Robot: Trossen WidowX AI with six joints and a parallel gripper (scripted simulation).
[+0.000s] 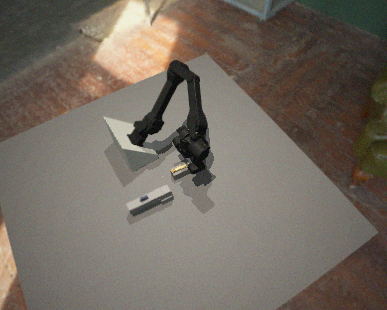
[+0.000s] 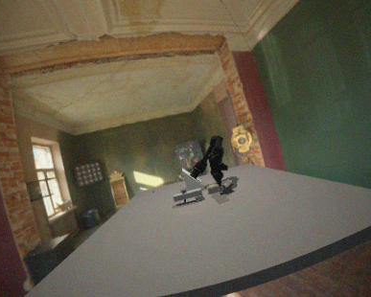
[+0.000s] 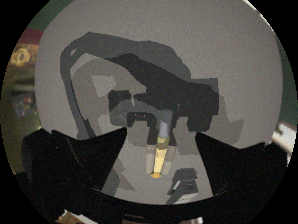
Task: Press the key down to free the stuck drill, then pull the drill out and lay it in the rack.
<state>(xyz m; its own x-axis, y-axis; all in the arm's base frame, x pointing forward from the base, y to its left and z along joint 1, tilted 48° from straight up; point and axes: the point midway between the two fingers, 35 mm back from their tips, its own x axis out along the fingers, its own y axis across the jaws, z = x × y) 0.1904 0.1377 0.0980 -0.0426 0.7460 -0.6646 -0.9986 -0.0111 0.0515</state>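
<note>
The drill, a slim piece with a yellow part point(image 1: 179, 168) point(image 3: 159, 161) and a grey end, sits in a small pale holder point(image 3: 169, 159). My gripper point(image 1: 197, 169) point(image 3: 162, 133) is open and empty, low at the grey end of the drill. In the wrist view its fingers stand wide on both sides of that end. A long pale block point(image 1: 155, 198) point(image 2: 189, 194), apparently the rack, lies apart from the holder. A small dark blue piece point(image 1: 144, 198) shows on its top. I cannot tell which part is the key.
A pale sloped wedge point(image 1: 139, 159) point(image 2: 191, 180) stands behind the long block, at the far end of the arm. The arm arches up between the wedge and the holder. All stand on a grey table top point(image 1: 227, 250) point(image 2: 218, 239).
</note>
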